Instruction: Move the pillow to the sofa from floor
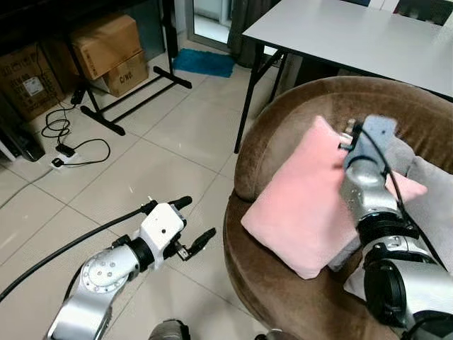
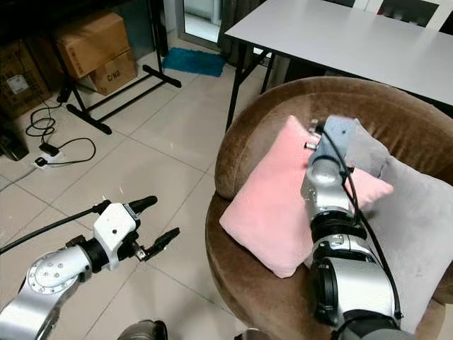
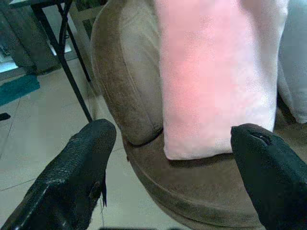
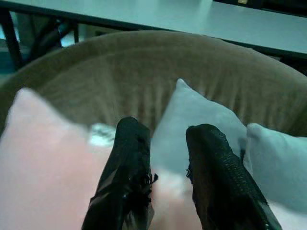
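Right gripper point(image 4: 165, 167) sits over the top edge of the soft pink square pillow point(image 1: 304, 205), its two black fingers point(image 4: 125, 172) a narrow gap apart with pink fabric showing between and beneath them; whether they actually pinch the fabric cannot be told. That pillow stands tilted on the seat of the round brown fabric sofa point(image 1: 283, 297), leaning toward the backrest, its lower corner near the seat's front edge. Just to its right on the sofa rest two pale grey cushions point(image 2: 410, 234), one behind the other against the backrest.

Low on the left, the left gripper point(image 1: 190, 223) hovers over the light tiled floor point(image 1: 163, 149), near the sofa's front, its fingers spread wide and holding nothing; from its wrist the pink pillow and the sofa's rounded side lie ahead.

Behind the sofa stands a grey-topped bench point(image 1: 368, 32) on black legs. Far left are brown cardboard boxes point(image 1: 106, 46), a black metal stand point(image 1: 134, 88), a coil of black cable point(image 1: 67, 138) and a teal mat point(image 1: 204, 62).
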You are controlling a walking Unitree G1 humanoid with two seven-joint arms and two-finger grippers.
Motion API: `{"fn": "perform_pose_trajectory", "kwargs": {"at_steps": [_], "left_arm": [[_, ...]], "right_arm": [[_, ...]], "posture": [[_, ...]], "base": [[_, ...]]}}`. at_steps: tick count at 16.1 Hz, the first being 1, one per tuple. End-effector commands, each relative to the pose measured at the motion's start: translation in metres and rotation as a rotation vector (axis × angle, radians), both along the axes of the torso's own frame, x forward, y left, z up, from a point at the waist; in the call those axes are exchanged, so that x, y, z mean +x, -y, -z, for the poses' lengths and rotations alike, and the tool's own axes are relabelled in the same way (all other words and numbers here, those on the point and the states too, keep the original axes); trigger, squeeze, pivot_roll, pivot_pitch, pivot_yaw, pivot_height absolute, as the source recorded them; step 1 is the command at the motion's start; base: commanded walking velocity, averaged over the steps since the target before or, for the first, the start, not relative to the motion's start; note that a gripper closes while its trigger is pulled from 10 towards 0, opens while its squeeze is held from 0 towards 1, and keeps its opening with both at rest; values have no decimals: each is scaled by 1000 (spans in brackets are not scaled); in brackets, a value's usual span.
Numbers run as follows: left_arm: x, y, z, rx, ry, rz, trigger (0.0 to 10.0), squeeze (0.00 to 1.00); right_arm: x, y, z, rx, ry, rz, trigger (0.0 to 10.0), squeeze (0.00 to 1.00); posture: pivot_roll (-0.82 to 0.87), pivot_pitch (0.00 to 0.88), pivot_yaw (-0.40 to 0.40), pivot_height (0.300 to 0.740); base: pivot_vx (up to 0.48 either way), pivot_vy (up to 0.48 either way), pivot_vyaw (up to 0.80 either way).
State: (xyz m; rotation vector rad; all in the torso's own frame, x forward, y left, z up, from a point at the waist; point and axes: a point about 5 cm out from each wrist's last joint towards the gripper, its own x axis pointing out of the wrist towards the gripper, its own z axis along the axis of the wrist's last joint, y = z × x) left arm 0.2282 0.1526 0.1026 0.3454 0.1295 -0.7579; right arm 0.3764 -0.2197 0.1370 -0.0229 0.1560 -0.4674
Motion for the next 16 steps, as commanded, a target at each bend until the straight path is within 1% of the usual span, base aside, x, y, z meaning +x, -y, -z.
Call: {"fn": "perform_pose_trajectory", "kwargs": {"at_steps": [1, 4, 7, 9, 10, 11, 12, 13, 14, 16], "left_arm": [[-1, 2, -1, -1, 3, -2, 10000, 0], [0, 3, -2, -5, 4, -7, 10000, 0], [0, 3, -2, -8, 7, -21, 10000, 0], [3, -1, 0, -2, 18, -67, 10000, 0], [9, -8, 3, 24, 34, -127, 10000, 0], [20, -20, 12, 14, 38, -222, 10000, 0], [28, -30, 17, 62, 43, -231, 10000, 0], [31, -32, 17, 74, 45, -227, 10000, 0], [34, -30, 13, 65, 53, -222, 10000, 0], [34, -23, 12, 48, 59, -203, 10000, 0]], "right_arm": [[-4, 2, 0, 25, 25, -7, 10000, 0], [-12, -1, 4, 37, 37, -31, 10000, 0], [-24, -6, 12, 57, 46, -54, 10000, 0], [-32, -10, 14, 84, 48, -67, 10000, 0], [-35, -11, 14, 94, 50, -73, 10000, 0], [-39, -12, 15, 101, 46, -78, 10000, 0], [-43, -13, 18, 106, 36, -83, 10000, 0], [-44, -14, 19, 107, 32, -86, 10000, 0], [-46, -14, 17, 111, 33, -90, 10000, 0], [-47, -15, 11, 123, 62, -102, 10000, 0]], "posture": [[-24, 131, -46, 740], [-27, 128, -45, 740], [-31, 124, -46, 740], [-32, 123, -48, 740], [-34, 121, -53, 740], [-35, 121, -61, 740], [-50, 120, -53, 740], [-50, 117, -49, 740], [-53, 115, -44, 740], [-55, 114, -40, 740]], "base": [[0, 0, 0], [0, 0, 0], [0, 0, 0], [0, 0, 0], [0, 0, 0], [0, 0, 0], [0, 0, 0], [0, 0, 0], [0, 0, 0], [0, 0, 0]]}}
